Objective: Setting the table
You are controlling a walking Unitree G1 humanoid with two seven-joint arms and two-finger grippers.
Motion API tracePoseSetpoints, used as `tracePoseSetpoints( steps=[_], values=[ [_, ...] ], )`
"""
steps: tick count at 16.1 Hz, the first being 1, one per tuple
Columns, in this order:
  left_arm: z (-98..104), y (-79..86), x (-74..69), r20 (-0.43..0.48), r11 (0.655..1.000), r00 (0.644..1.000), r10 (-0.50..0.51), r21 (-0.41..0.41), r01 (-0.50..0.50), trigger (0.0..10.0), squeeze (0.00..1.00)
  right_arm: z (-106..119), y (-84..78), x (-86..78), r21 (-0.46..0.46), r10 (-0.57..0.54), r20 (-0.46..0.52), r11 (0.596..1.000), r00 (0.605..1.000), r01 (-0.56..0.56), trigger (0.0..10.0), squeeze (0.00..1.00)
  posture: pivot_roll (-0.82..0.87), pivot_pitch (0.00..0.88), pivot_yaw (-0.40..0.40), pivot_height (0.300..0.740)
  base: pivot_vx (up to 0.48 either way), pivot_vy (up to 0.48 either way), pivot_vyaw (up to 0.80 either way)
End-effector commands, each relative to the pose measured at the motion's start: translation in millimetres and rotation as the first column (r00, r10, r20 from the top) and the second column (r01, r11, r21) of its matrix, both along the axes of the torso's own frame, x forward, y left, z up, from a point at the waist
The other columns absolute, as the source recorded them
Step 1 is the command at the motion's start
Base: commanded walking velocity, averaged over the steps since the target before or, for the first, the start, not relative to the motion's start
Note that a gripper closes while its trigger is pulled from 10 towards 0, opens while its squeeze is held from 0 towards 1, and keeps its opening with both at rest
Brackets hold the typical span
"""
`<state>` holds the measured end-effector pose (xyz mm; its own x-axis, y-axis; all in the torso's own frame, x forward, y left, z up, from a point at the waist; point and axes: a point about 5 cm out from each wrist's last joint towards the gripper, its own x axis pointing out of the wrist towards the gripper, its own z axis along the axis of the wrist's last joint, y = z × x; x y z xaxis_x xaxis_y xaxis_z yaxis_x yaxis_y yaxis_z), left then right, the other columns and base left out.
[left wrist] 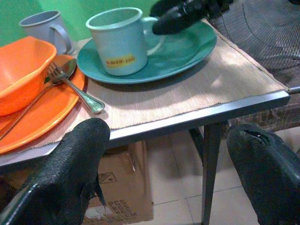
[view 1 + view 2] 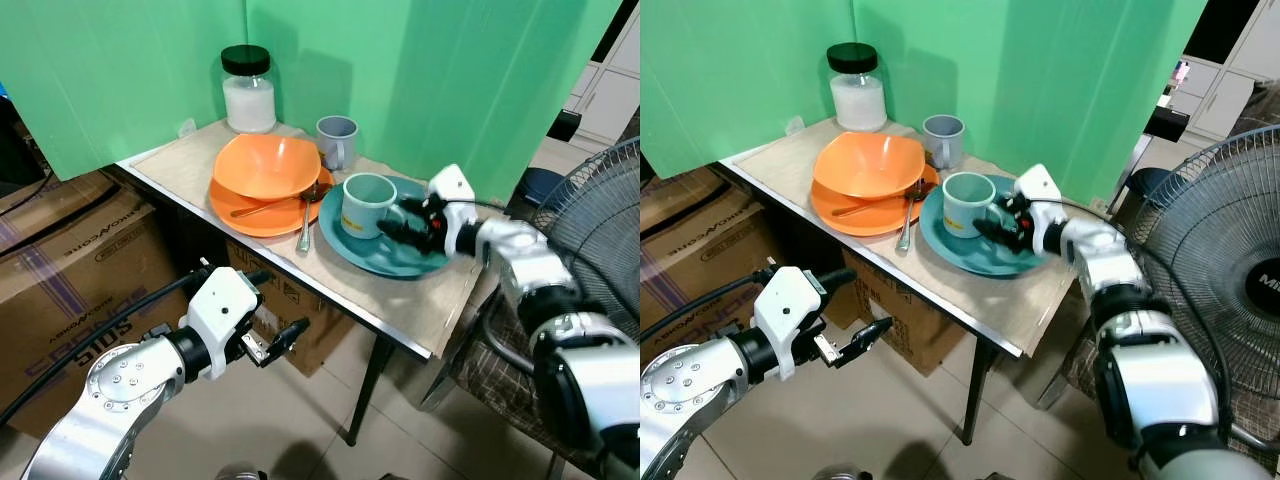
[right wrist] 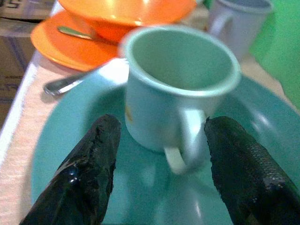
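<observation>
The right gripper (image 3: 159, 164) is out over the teal plate (image 2: 395, 262), its two black fingers spread wide to either side of the handle of the pale green mug (image 2: 367, 204), not touching it as far as I can see. The mug stands upright on the plate, on the side towards the orange dishes, and the plate sits by the front edge of the tabletop (image 2: 420, 310), towards its right corner.

I'd say the step is to take the mug by its handle. To do it well, the fingers should go a little further in so the handle sits fully between them, then close squarely across it, not on its outer curve, where the smooth enamel could slip. Lift straight up so the mug clears the plate rim without dragging the plate towards the edge.

The left gripper (image 2: 276, 341) hangs low in front of the table, fingers apart, holding nothing.

Writing: the mug has a small yellow label (image 1: 120, 61) with dark letters, too small to read. The cardboard box (image 2: 70, 270) to the left carries printed brand lettering, upside down and not clearly legible.
</observation>
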<state>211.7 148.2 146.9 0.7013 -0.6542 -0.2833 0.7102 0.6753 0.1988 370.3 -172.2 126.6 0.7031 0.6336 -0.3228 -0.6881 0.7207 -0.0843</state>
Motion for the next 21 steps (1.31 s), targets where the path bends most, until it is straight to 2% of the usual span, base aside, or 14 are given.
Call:
tracePoseSetpoints(
  steps=[1,3,5,12,15,16,17,18,19,21],
  values=[
    [5.5,0.1,1.1,0.017,1.000,1.000,0.000,0.000,0.000,10.0,0.00,0.8,-2.9,0.4,0.013,-0.048,0.030,0.999,0.998,0.048,10.0,0.00,0.14,0.000,-0.011,0.740,0.000,0.000,0.00],
    [5.6,-1.2,2.1,0.017,1.000,1.000,-0.003,-0.003,0.003,10.0,0.00,-6.5,-4.7,-1.5,0.032,-0.102,0.023,0.994,0.995,0.101,10.0,0.00,0.14,0.000,-0.004,0.740,0.000,0.000,0.00],
    [5.7,-2.0,3.7,0.016,1.000,1.000,-0.010,-0.003,0.010,10.0,0.00,-16.1,1.3,-5.9,0.099,-0.112,-0.015,0.989,0.994,0.113,10.0,0.00,0.14,0.000,0.005,0.740,0.000,0.000,0.00],
    [4.5,-2.3,6.5,0.012,1.000,1.000,-0.015,-0.003,0.015,10.0,0.00,-27.0,21.0,-7.5,0.162,-0.162,-0.011,0.973,0.987,0.162,10.0,0.00,0.15,0.000,0.012,0.740,0.000,0.000,0.00],
    [0.0,-0.2,5.1,0.003,1.000,1.000,-0.005,-0.004,0.005,10.0,0.00,-25.7,27.2,-8.4,0.180,-0.123,-0.004,0.976,0.992,0.122,10.0,0.00,0.15,0.000,0.005,0.740,0.000,0.000,0.00],
    [-0.1,-0.6,5.1,0.002,1.000,1.000,-0.004,-0.005,0.004,10.0,0.00,-27.0,27.6,-9.5,0.173,-0.112,-0.005,0.979,0.994,0.111,9.3,0.00,0.15,0.000,0.005,0.740,0.000,0.000,0.00],
    [-0.1,-1.2,5.1,0.001,1.000,1.000,-0.004,-0.007,0.004,10.0,0.00,-28.7,28.2,-10.8,0.167,-0.104,-0.005,0.980,0.995,0.103,6.2,0.00,0.15,0.000,0.005,0.740,0.000,0.000,0.00],
    [-0.2,-1.9,5.0,-0.002,1.000,1.000,-0.004,-0.013,0.004,10.0,0.00,-29.5,28.4,-11.0,0.176,-0.116,-0.008,0.978,0.993,0.116,3.6,0.00,0.14,0.000,0.005,0.740,0.000,0.000,0.00],
    [-0.6,-2.4,4.8,-0.007,1.000,1.000,-0.003,-0.021,0.003,10.0,0.00,-29.6,28.8,-10.9,0.184,-0.123,-0.011,0.975,0.992,0.123,0.3,0.00,0.14,0.000,0.004,0.740,0.000,0.000,0.00],
    [-3.2,-3.4,4.7,-0.026,0.997,1.000,0.011,-0.072,-0.013,10.0,0.00,-30.8,32.5,-11.5,0.208,-0.132,-0.021,0.969,0.991,0.133,0.0,0.00,0.14,0.000,0.004,0.740,0.000,0.000,0.00]
  ],
)
